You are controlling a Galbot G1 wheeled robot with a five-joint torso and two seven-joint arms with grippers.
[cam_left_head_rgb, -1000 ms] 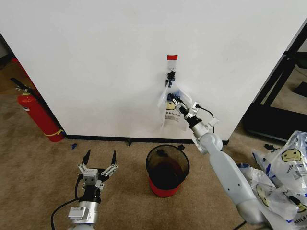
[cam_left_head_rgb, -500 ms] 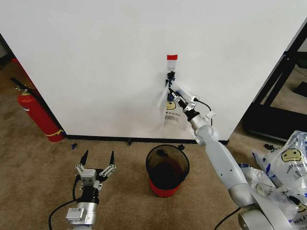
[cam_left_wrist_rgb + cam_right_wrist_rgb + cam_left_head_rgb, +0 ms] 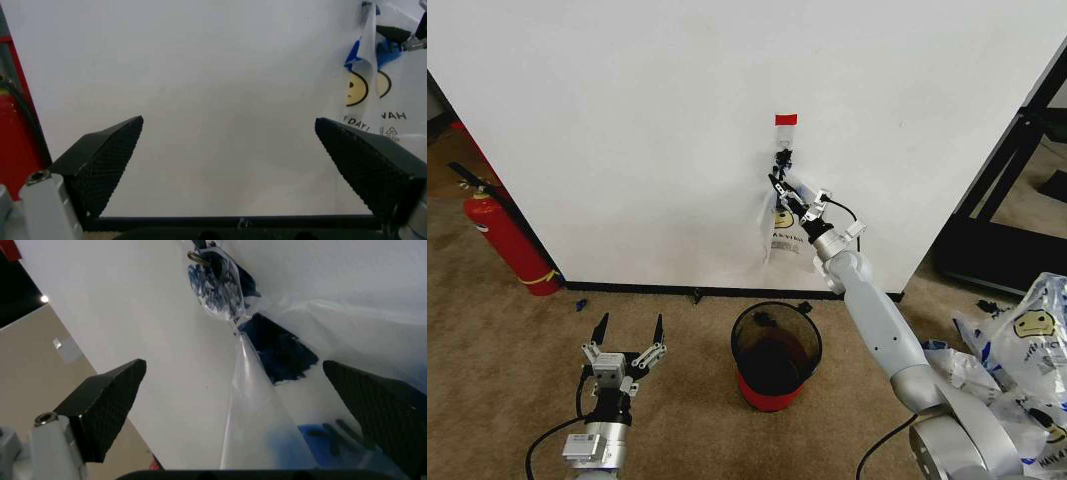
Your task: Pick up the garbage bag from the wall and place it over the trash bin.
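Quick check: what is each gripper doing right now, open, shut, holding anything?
Left gripper: open, holding nothing, well above the carpet facing the wall.
Right gripper: open, fingers either side of the garbage bag near its hook, not closed on it.

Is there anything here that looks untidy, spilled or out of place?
Yes. A heap of smiley bags lies loose on the carpet at the right, and small dark scraps litter the baseboard. The garbage bag hangs normally from its hook, and the trash bin stands upright.

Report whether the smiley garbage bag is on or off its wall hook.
On: the clear smiley-face garbage bag hangs from the black hook; the open right gripper hasn't closed.
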